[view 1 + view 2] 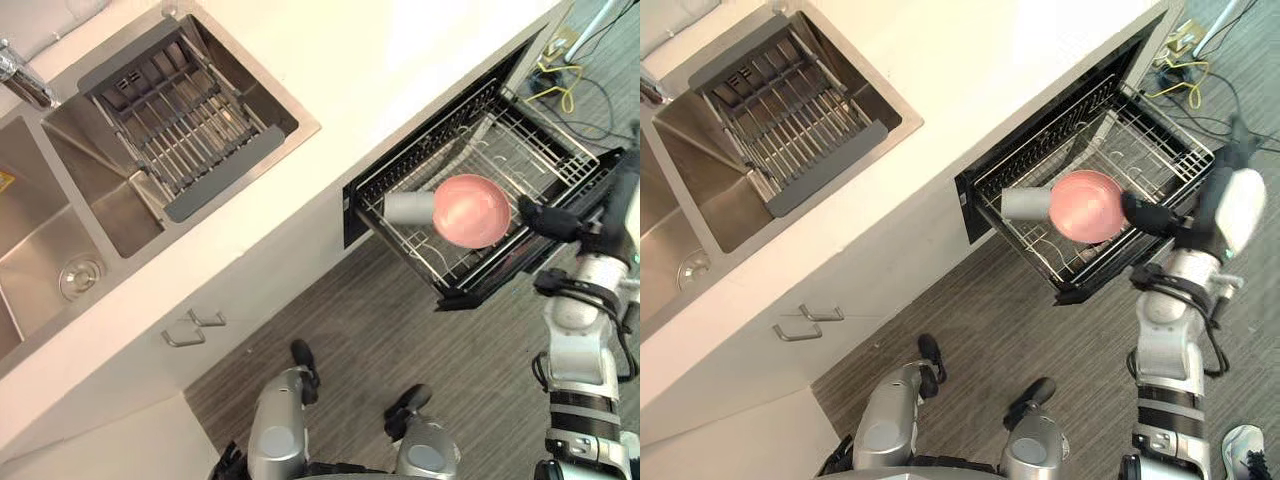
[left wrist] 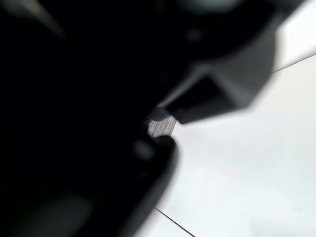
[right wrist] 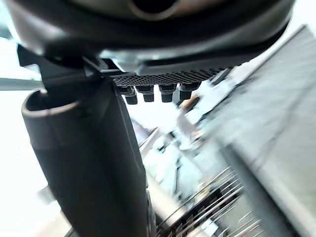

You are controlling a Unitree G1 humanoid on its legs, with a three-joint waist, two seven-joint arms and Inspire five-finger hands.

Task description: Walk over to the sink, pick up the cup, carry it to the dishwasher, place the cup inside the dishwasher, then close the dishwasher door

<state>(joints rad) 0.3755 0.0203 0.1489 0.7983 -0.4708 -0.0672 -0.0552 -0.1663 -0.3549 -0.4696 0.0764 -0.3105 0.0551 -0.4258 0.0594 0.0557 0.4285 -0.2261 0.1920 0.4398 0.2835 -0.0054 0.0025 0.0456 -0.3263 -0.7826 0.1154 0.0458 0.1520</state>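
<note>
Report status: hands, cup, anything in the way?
Right hand beside pink bowl, open; left hand by white cabinet. Cup over pulled-out dishwasher rack. Nothing in the way.

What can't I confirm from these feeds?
- Whether the right hand touches the pink bowl: eye views, contact too small; right wrist view, own bulk blocks it.
- Whether the cup rests on the rack: eye views, cup covers the wires.
- The left hand: left wrist view, dark blur.
</note>
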